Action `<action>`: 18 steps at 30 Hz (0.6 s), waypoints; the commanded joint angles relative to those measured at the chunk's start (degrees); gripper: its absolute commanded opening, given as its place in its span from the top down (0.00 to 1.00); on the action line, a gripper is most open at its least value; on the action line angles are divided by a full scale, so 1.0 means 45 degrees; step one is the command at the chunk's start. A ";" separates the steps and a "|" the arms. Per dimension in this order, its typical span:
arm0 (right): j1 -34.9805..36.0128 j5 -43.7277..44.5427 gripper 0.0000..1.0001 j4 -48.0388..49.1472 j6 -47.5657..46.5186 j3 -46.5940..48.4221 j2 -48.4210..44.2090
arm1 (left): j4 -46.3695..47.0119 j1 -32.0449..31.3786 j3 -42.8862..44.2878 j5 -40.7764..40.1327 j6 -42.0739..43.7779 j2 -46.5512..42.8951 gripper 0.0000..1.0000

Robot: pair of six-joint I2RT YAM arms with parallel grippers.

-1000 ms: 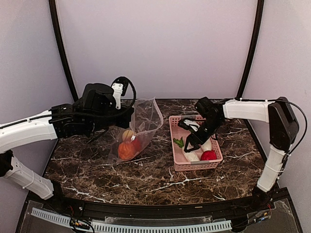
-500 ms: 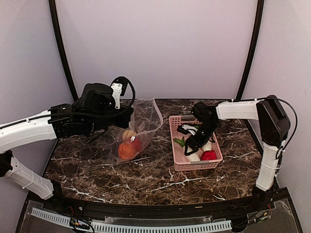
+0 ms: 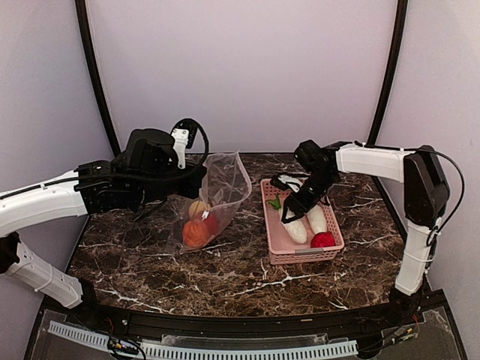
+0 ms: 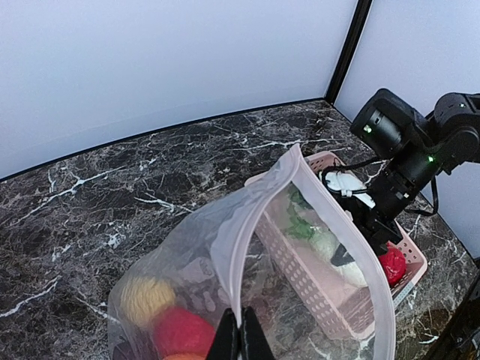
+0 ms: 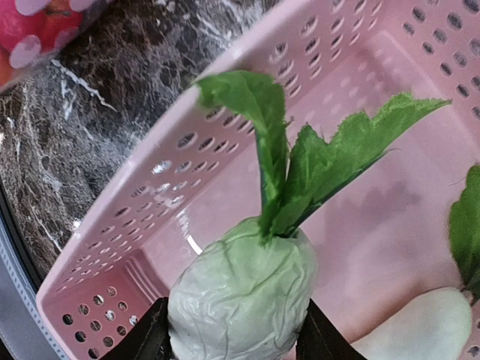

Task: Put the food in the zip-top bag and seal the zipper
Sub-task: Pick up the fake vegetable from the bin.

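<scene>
Food loading: R pincer is gripping radish in basket, L pincer is pinching zip-top bag rim. Next: lifting radish into bag mouth.

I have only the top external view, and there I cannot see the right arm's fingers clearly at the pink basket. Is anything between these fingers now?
Observer: Yes. In the right wrist view, the right fingers touch both sides of a white toy radish with green leaves, over the pink plastic basket.
Operator: And the left fingers? The arm covers them for me.
Observer: The left wrist view shows the left fingers pinched shut on the rim of the clear plastic zip-top bag.
</scene>
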 commanded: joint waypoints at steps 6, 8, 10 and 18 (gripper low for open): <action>-0.0161 -0.0608 0.56 -0.0360 -0.0720 0.1404 -0.2195 | -0.0061 -0.0016 -0.0138 -0.0121 0.0028 -0.0098 0.99; -0.0151 -0.1271 0.57 -0.0107 -0.0860 0.1476 -0.2694 | -0.0077 -0.0012 -0.0036 -0.0079 0.0058 -0.0046 0.99; -0.0151 -0.2453 0.57 0.0384 -0.0811 0.1567 -0.3257 | -0.0025 -0.0019 0.0025 -0.0035 0.0055 -0.0030 0.99; 0.0154 -0.6825 0.56 0.3502 0.1523 0.2400 -0.4445 | 0.0262 -0.0007 0.0138 0.0091 -0.0121 0.0357 0.99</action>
